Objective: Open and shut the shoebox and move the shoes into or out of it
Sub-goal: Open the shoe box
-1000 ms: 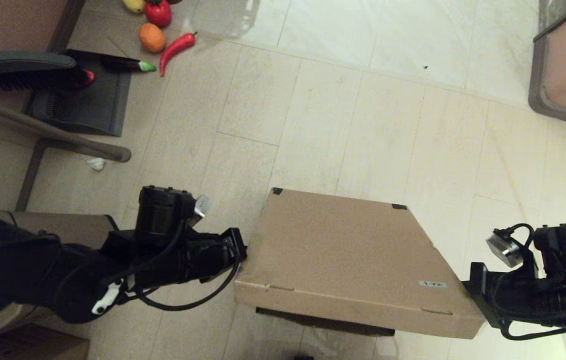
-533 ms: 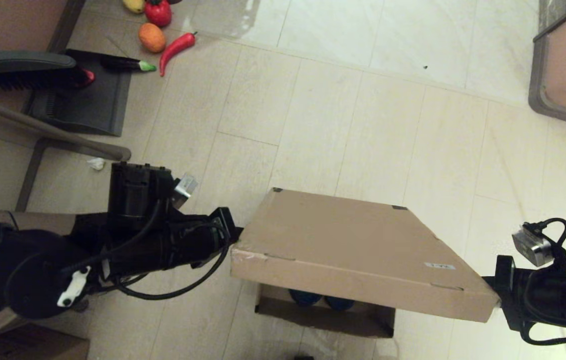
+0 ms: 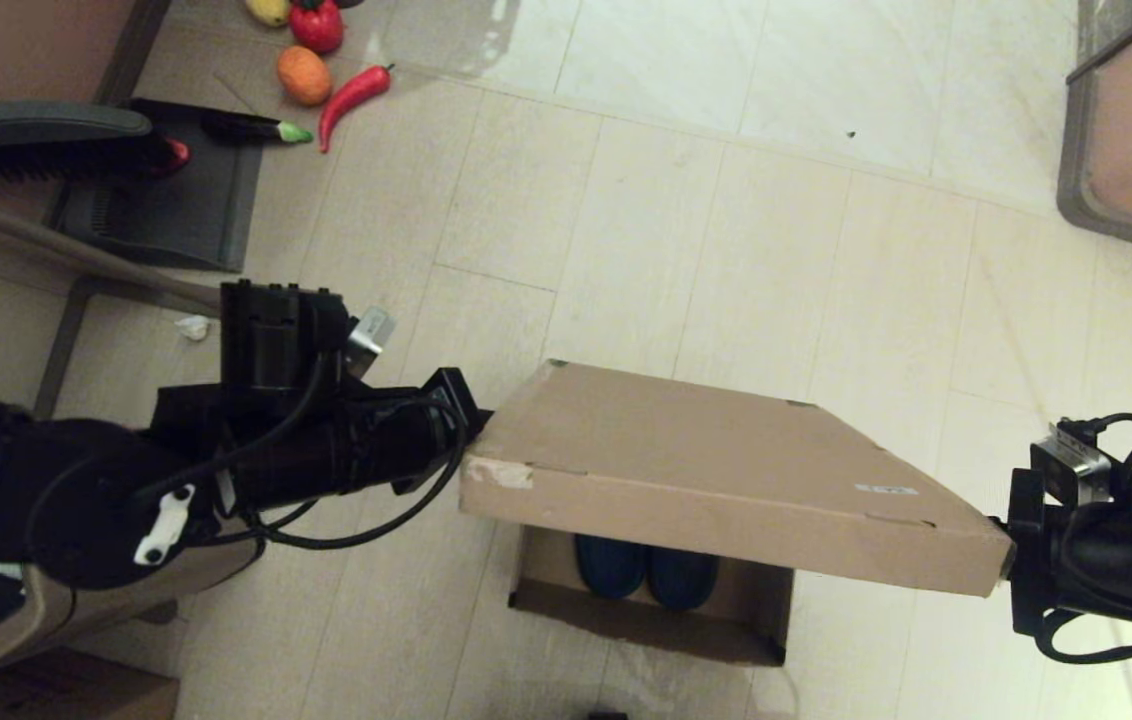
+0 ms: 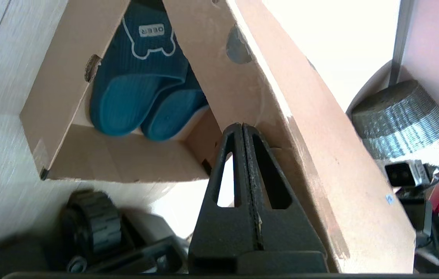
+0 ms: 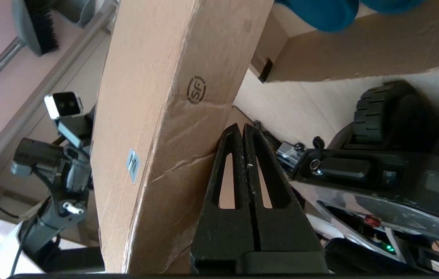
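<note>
Both arms level | left gripper, right gripper under lid

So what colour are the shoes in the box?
Dark teal-blue shoes, clearest in the left wrist view.

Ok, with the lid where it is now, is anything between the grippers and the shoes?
Yes. The shoebox lid is only partly raised and overhangs the shoes. Left gripper and right gripper are shut, each pressed under a front corner of it.
</note>
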